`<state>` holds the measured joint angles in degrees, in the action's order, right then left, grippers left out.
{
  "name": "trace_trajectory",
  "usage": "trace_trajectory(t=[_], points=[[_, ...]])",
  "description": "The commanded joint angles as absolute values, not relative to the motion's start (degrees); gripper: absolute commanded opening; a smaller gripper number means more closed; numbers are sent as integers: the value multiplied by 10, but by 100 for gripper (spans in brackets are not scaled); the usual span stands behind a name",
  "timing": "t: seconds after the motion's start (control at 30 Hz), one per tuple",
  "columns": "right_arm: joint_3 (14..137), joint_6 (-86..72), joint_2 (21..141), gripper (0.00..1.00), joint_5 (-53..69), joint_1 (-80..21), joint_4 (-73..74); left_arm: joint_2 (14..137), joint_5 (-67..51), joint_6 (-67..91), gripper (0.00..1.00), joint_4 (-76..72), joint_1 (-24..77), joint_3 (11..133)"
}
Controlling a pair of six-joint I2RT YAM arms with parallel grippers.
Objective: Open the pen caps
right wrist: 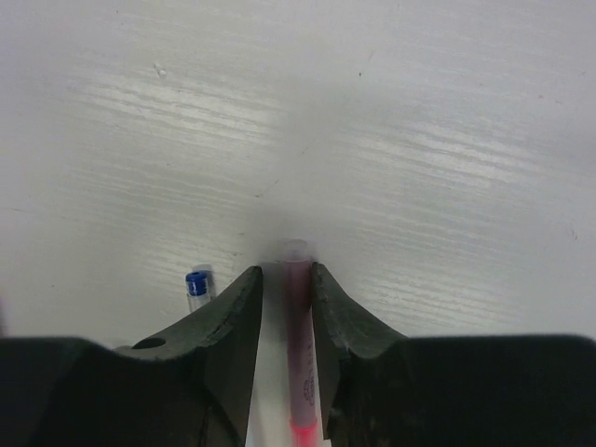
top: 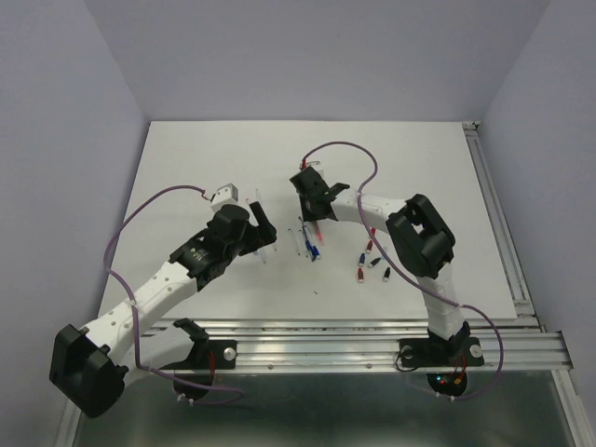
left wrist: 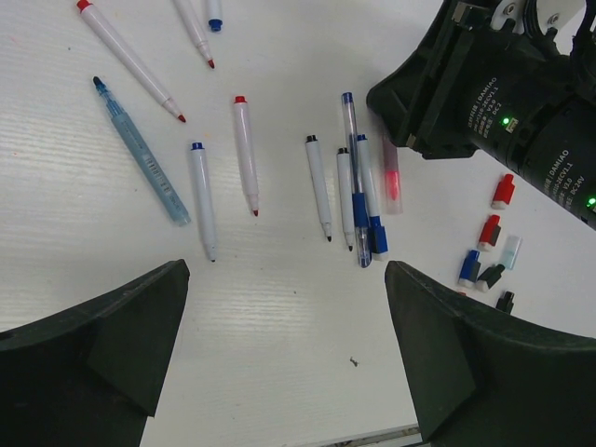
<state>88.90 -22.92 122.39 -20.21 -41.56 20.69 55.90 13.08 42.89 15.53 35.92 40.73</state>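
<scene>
My right gripper (top: 315, 219) is down at the table, its jaws drawn in narrow around a clear pen with red ink (right wrist: 296, 354); the pen lies against the right finger (right wrist: 340, 307). The same red pen (left wrist: 391, 182) shows in the left wrist view, poking out from under the right gripper. My left gripper (left wrist: 287, 279) is wide open and empty, hovering above some of the pens (top: 307, 244). Several thin pens lie side by side, among them a blue-gripped one (left wrist: 359, 209). Loose pen caps lie to the right: red (left wrist: 504, 191), red (left wrist: 489, 231), blue (left wrist: 469, 267), black (left wrist: 506, 300).
More pens lie further left: a light blue one (left wrist: 140, 154) and red-ended white ones (left wrist: 130, 60). A blue pen end (right wrist: 196, 284) sits just left of my right fingers. The loose caps (top: 372, 261) lie right of the pens. The table's metal rail (top: 372, 326) runs along the near edge.
</scene>
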Motion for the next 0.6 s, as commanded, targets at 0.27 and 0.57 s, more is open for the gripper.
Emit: trace_trajectory(t=[0.27,0.57], points=[[828,-248,1191,9,-218,-407,179,548,131,423,99,139,360,397],[724,-149,1051,3,-186,-405,64,530,31,382,99,37,359,380]])
